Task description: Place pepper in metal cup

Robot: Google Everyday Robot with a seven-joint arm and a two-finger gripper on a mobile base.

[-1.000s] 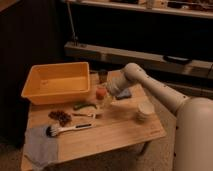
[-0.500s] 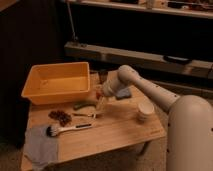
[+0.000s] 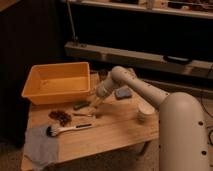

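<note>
Hand low beside pepper, arm outstretched

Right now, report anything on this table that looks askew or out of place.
The grey cloth seems to droop over the table's near corner, a brush lying half on it. Nothing looks spilled. The gripper is low beside the yellow bin, near the pepper.

High oblique view onto table, jaws central
</note>
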